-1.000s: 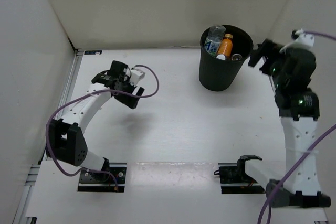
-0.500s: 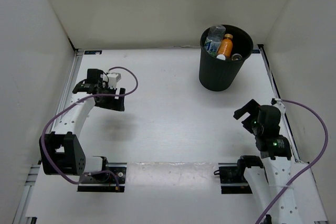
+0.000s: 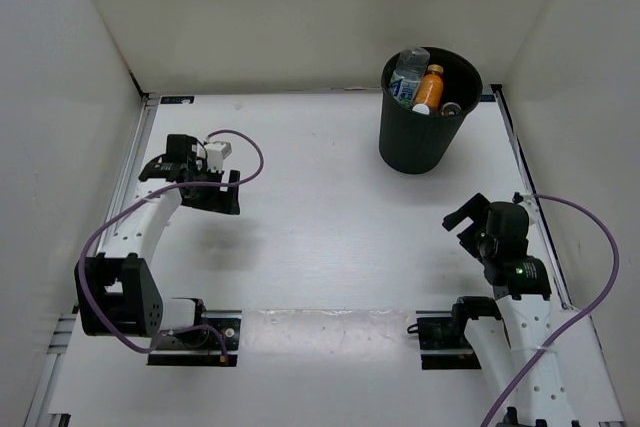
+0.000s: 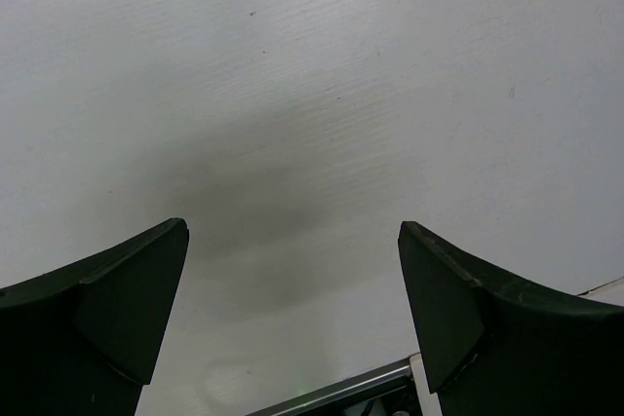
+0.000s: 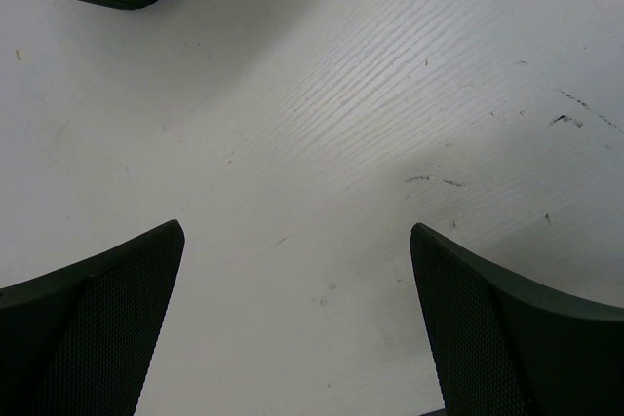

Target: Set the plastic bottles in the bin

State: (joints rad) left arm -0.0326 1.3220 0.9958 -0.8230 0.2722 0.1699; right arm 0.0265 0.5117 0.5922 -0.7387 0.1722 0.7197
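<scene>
A white, faintly scuffed table (image 3: 330, 237) is boxed in by plain off-white walls (image 3: 300, 17) on three sides.

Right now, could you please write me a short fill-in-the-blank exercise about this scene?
1. The bin is coloured ____.
2. The orange bottle sits ____ the bin.
3. The left gripper and right gripper are both ____, holding nothing.
4. The bin stands on the ____ arm's side of the table.
Missing words: black; inside; open; right.
</scene>
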